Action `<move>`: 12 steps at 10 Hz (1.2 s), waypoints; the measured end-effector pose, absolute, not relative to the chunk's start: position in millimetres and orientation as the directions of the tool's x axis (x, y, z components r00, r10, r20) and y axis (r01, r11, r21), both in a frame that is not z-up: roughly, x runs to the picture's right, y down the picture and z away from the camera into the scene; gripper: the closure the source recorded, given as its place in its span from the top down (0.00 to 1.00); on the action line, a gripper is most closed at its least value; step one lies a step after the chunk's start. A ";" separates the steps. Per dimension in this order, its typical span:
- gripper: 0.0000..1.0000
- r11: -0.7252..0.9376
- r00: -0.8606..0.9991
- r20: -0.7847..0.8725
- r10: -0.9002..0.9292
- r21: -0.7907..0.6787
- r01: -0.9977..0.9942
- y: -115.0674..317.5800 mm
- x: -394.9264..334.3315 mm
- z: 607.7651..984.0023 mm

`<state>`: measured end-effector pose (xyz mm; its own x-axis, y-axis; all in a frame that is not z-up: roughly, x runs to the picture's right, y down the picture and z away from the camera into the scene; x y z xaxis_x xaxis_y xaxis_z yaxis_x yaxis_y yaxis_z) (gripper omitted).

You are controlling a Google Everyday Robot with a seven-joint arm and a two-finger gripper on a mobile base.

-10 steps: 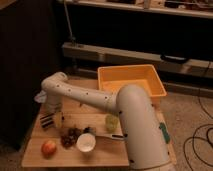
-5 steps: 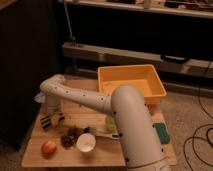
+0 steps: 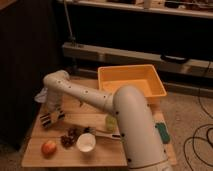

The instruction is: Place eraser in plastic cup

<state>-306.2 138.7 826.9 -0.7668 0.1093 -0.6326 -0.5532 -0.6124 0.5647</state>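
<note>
The claw (image 3: pixel 52 117) is down at the left edge of the bench (image 3: pixel 100 157), at the end of the white arm (image 3: pixel 85 97) that reaches across from the right. It is closed, and the eraser (image 3: pixel 46 119), a small striped block, sits right at its tip, so it looks pinched between the fingers. Whether the block is clear of the wood or resting on it cannot be told from this view. The plastic cup (image 3: pixel 109 123), pale green and translucent, stands near the middle of the bench, well apart from the eraser and half hidden behind the arm. By that reading the grasp is made and everything after it is left: lifting the eraser, carrying it rightward over the cup and letting it drop inside. Nothing shows in the cup. Along the front edge lie an apple (image 3: pixel 48 147), a bunch of dark grapes (image 3: pixel 69 138) and a white bowl (image 3: pixel 86 142), below the line from eraser to cup. An orange tub (image 3: pixel 131 82) fills the far right corner, and a green sponge (image 3: pixel 162 133) lies at the right edge.
</note>
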 end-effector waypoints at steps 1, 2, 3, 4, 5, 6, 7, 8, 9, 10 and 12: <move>0.00 -0.622 -0.774 -0.622 0.119 0.561 -0.546 115.3 -290.2 821.5; 0.00 -0.628 -0.783 -0.609 0.131 0.560 -0.541 98.1 -274.6 820.9; 0.00 -0.635 -0.795 -0.589 0.142 0.562 -0.530 80.0 -252.2 822.1; 0.00 -0.639 -0.808 -0.572 0.142 0.570 -0.516 68.0 -229.3 821.8; 0.00 -0.644 -0.819 -0.556 0.140 0.578 -0.502 61.0 -206.0 820.2; 0.00 -0.648 -0.829 -0.542 0.136 0.584 -0.489 56.2 -190.3 819.0; 0.00 -0.653 -0.840 -0.526 0.132 0.591 -0.473 51.1 -173.8 818.2; 0.00 -0.656 -0.845 -0.518 0.129 0.595 -0.465 49.4 -167.0 815.9; 0.00 -0.659 -0.853 -0.507 0.124 0.601 -0.453 47.8 -158.7 815.2; 0.00 -0.665 -0.864 -0.490 0.115 0.608 -0.433 44.5 -144.5 812.9; 0.00 -0.675 -0.882 -0.460 0.103 0.619 -0.402 39.0 -121.3 808.1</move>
<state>-121.3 39.0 808.1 -0.8817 0.1033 -0.4603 -0.4022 -0.6745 0.6191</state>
